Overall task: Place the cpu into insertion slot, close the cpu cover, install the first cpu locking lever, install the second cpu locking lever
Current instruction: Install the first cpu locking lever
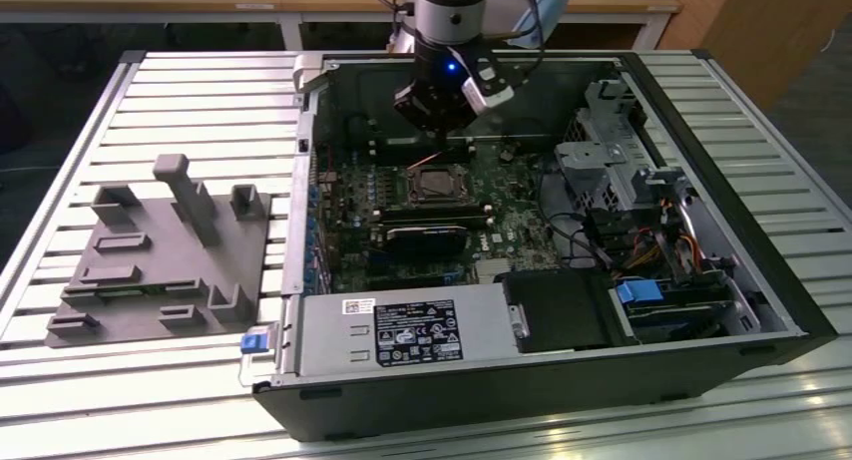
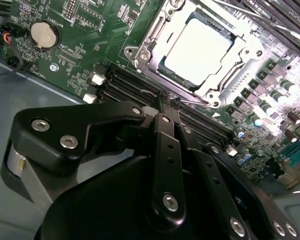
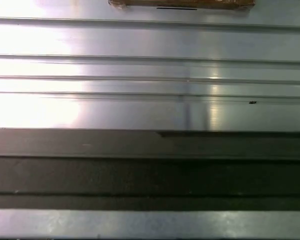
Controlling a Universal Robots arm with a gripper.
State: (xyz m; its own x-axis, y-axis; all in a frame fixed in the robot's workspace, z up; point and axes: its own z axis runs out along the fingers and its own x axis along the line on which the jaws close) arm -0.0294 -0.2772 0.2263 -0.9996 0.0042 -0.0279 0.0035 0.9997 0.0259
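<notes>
The cpu [image 2: 197, 50] sat in its socket under the cpu cover [image 2: 155, 42], just ahead of the gripper [image 2: 165, 102], whose fingers were pinched together, holding nothing.

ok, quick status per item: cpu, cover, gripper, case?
cpu: seated flat in the socket, silvery top showing.
cpu cover: down over the chip, framing it through its window.
gripper: shut, holding nothing, hanging above the board beside the socket.
computer case: lying on its side on the slatted table, side panel off, board exposed.
grey fixture: on the table beside the case, slots unoccupied.
</notes>
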